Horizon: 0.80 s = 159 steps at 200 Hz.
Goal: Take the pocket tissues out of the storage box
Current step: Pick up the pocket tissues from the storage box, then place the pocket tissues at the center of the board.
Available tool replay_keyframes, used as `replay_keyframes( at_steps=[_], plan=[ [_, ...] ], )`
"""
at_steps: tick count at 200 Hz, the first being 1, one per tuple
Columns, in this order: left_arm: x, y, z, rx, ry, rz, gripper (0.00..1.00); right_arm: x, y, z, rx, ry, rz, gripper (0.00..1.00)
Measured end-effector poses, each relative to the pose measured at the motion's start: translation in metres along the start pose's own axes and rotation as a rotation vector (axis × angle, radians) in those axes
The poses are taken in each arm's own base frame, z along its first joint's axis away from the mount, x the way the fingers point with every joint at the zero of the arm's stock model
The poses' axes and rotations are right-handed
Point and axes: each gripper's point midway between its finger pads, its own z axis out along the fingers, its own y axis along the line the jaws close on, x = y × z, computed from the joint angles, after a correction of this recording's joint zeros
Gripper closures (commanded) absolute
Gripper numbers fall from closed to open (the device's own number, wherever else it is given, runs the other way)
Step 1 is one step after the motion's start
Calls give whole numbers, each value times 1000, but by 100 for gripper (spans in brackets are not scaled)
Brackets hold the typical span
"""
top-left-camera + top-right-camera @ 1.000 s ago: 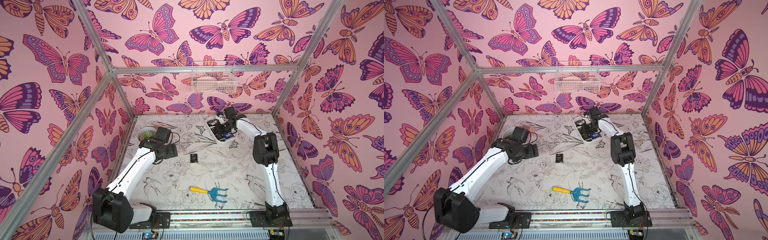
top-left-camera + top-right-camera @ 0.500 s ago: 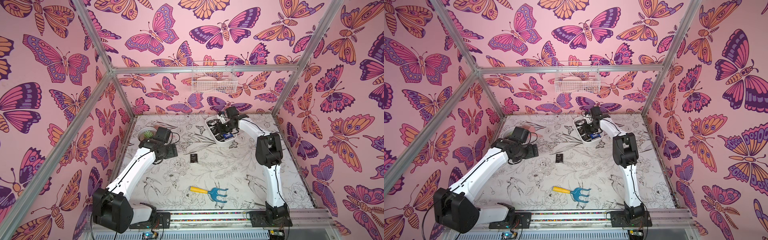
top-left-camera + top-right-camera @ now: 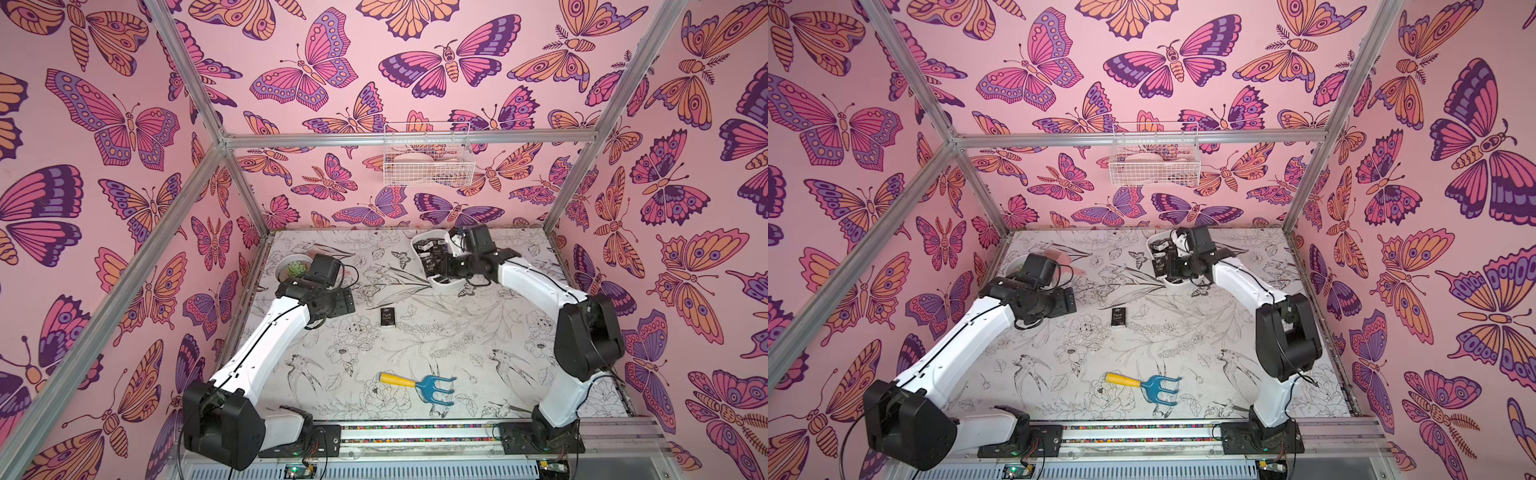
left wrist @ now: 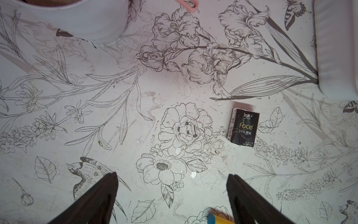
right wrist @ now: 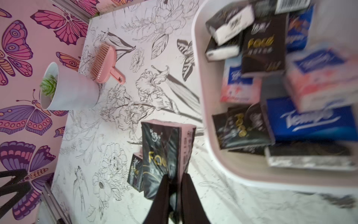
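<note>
One pkt (image 3: 387, 318) noted out on surface near storage box (image 5: 199, 87); second pkt (image 5: 164, 151) clamped by right gripper (image 5: 175, 180). Left gripper (image 4: 172, 174) apart, empty. Most pkts (image 5: 263, 52) left inside.

The storage box (image 5: 200, 81) and its pocket tissues (image 5: 302, 120) are motion-blurred.

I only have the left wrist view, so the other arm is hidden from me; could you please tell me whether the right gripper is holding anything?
Observer: Yes, the right gripper is shut on a black Face packet.
Operator: Thank you. Is the storage box empty?
Observer: No, black and blue packets lie in the storage box.
Operator: Is anything on the back wall?
Observer: A white wire basket hangs there.
</note>
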Motion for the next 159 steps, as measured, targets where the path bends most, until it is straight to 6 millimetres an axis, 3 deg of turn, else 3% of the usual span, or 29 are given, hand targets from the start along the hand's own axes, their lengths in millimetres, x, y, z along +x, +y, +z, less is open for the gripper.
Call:
replay_keyframes(
  at_steps=[32,51,108,159],
  plan=[
    [-5,-3,-3,8,-12,-5,6,80,26,30,20,88,38,88],
    [-6,-3,-4,10,-16,-5,6,105,26,41,58,103,73,88],
    [-6,-3,-4,10,-16,-5,6,102,14,57,104,1,168,86],
    [-6,-3,-4,10,-16,-4,6,124,18,78,114,38,176,85]
  ],
)
